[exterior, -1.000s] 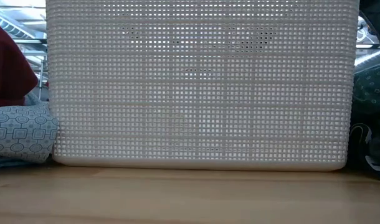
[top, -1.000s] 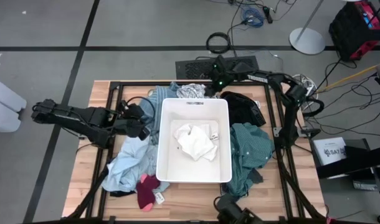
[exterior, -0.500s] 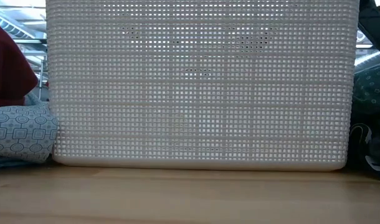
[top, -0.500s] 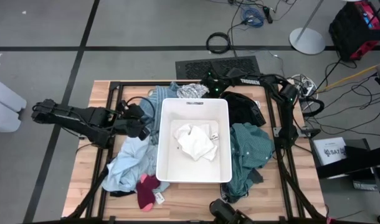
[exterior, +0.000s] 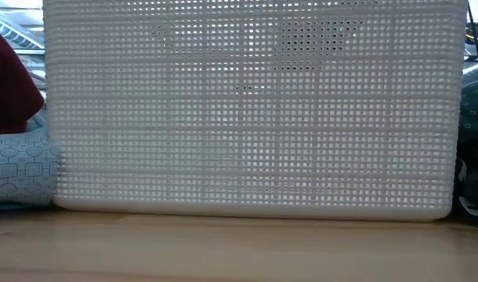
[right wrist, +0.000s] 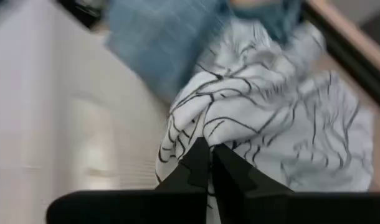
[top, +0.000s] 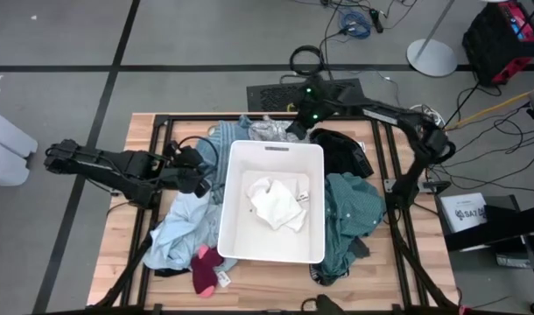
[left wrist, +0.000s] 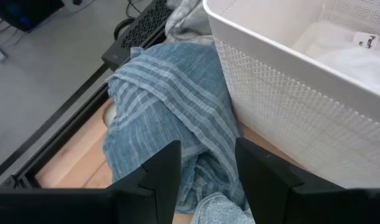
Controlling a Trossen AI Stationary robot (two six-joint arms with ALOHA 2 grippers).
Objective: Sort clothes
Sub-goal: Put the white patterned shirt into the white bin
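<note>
While right gripper (right wrist: 209, 163) pinches one white-grey patterned garment (right wrist: 265, 118), left gripper (left wrist: 205, 171) gapes, empty.

A wooden table (top: 136, 175) carries a white bin (top: 228, 192) and surrounding clothes (top: 350, 214).

White bin (top: 229, 201); teal shirt (top: 350, 210); blue-striped cloth (left wrist: 165, 118).

The left arm lies stretched across the left middle of the high view, its left gripper (top: 200, 179) low with jaws parted. The right arm reaches from the right edge toward the upper centre, elbow bent, its right gripper (top: 295, 125) pointing down with jaws pinched together.
</note>
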